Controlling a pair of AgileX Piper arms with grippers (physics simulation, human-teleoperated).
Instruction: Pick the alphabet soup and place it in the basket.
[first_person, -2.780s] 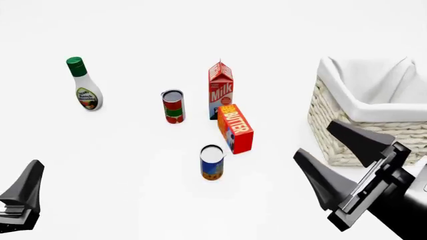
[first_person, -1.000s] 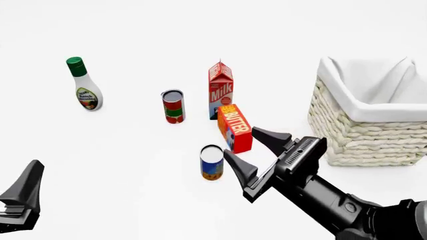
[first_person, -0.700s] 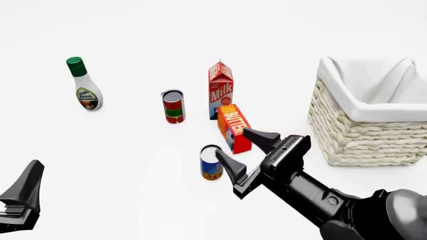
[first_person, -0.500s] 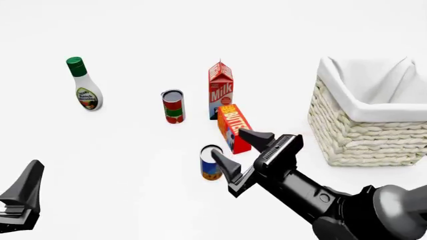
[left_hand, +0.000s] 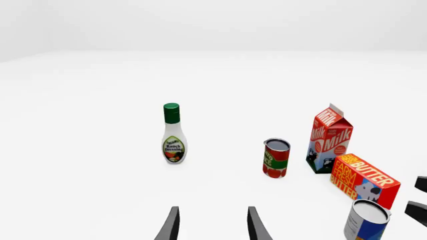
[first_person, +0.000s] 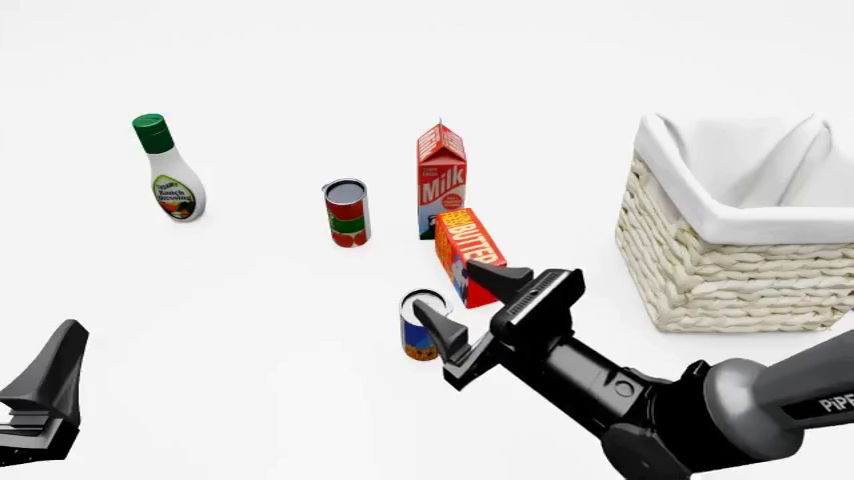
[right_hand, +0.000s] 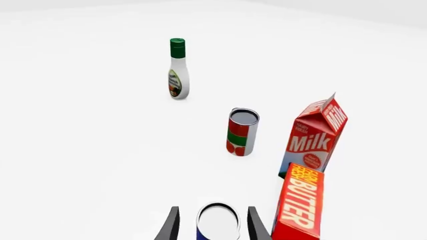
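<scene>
The alphabet soup is a small can with a blue and orange label, standing upright just in front of the butter box. My right gripper is open and at the can. In the right wrist view the can's white top shows between the two fingers, with small gaps on both sides. One finger hides part of the can in the front view. The cream wicker basket with white lining stands to the right. My left gripper is open at the near left, far from the can.
A red butter box lies close behind and to the right of the soup, next to the right gripper's outer finger. Behind it stands a milk carton. A red-and-green can is further left and a ranch dressing bottle is at the far left.
My right arm has swung from beside the basket leftward and forward to the soup can, and its open fingers now sit on either side of the can's top. The left arm has not moved.
</scene>
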